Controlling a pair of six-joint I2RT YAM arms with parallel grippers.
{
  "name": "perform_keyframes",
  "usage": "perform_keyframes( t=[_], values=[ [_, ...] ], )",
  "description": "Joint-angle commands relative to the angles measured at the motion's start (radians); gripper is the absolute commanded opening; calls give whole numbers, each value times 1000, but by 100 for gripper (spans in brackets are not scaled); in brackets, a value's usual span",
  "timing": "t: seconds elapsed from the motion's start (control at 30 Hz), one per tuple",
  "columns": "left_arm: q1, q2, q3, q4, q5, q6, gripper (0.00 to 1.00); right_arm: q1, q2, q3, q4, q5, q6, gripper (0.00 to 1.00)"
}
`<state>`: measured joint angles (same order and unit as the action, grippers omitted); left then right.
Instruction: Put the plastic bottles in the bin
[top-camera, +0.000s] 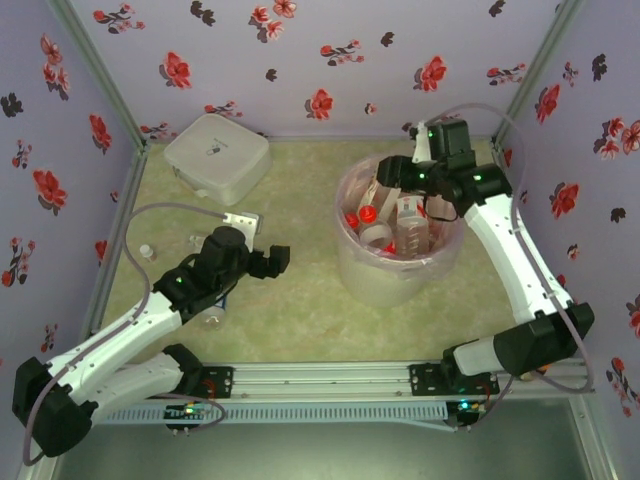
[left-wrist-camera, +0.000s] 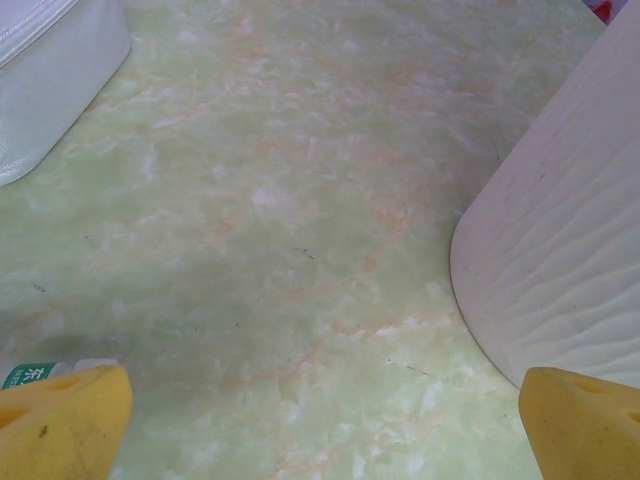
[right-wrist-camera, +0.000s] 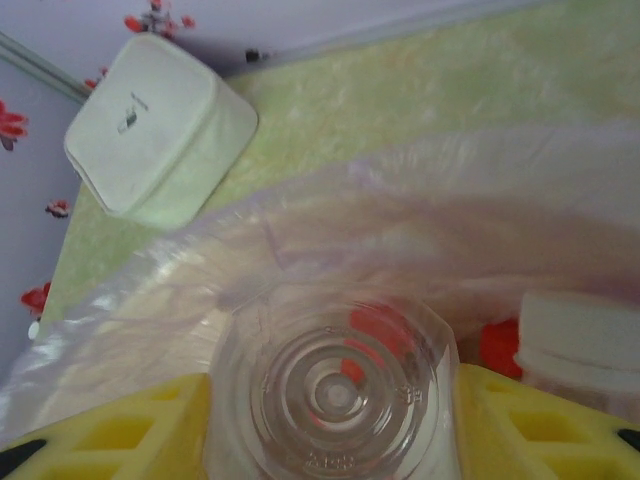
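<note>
Bottle (right-wrist-camera: 335, 395), clear, ringed base, between fingers (right-wrist-camera: 130, 430)

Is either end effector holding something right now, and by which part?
The right end effector grips a clear plastic bottle by its sides near the base, over the bin. The left end effector is open and empty.

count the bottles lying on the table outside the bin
3 bottles: one far left, one just beyond the left arm, one under it; others may be hidden.
</note>
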<state>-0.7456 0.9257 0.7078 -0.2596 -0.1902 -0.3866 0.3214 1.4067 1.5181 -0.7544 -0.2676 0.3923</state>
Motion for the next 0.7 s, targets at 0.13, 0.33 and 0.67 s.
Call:
perform_keyframes(
  t=[0.13,0.33,0.67],
  values=[
    [11,18,33,-10,10,-14,100,0,-14,-89,-3,10,36,29],
    [25,51,63,-67,-16,-28,100,1,-66,12,-62,64,-4,66],
    [59,17,74,-182,-44,-59,100,6,-127,191,-164,110,-98,89]
  ],
)
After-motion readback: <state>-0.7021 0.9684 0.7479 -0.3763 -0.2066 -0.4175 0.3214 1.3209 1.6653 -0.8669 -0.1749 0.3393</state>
